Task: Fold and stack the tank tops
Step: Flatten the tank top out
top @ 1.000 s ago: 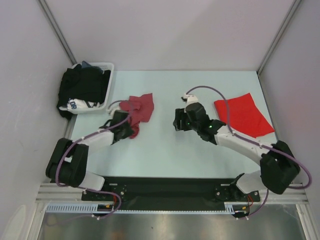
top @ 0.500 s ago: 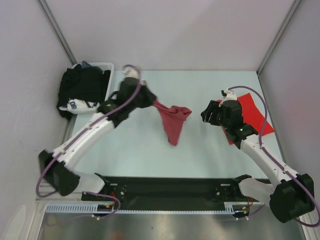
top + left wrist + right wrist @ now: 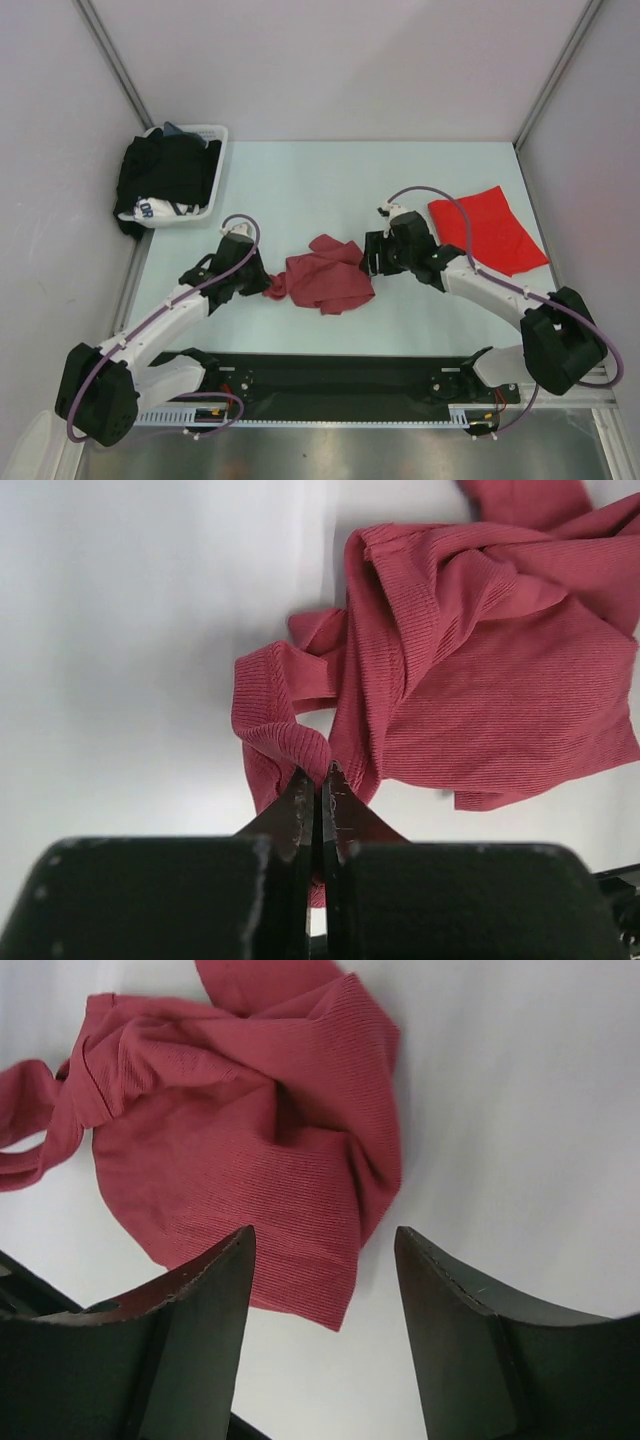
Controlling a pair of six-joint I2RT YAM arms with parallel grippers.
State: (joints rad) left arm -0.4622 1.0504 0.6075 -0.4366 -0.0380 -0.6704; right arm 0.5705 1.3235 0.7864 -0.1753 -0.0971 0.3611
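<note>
Lowered from mid-air, maroon tank top (image 3: 328,275) is lying crumpled mid-table (image 3: 300,180), left gripper (image 3: 320,780) pinching its strap, right gripper (image 3: 325,1250) hovering spread over its edge; red tank top (image 3: 488,228) is resting apparently folded at right, stacking outstanding.

- Logged left arm (image 3: 160,325) stretched low, forward and rightward from its base at the near edge.
- Noted left pincer (image 3: 320,780) pressed tight together, nipping a fold of the maroon tank top (image 3: 480,680).
- Logged right arm (image 3: 490,290) reaching leftward toward centre, elbow bent.
- Noted right pincer (image 3: 322,1232) spread wide, pointing down, gripping nothing.
</note>
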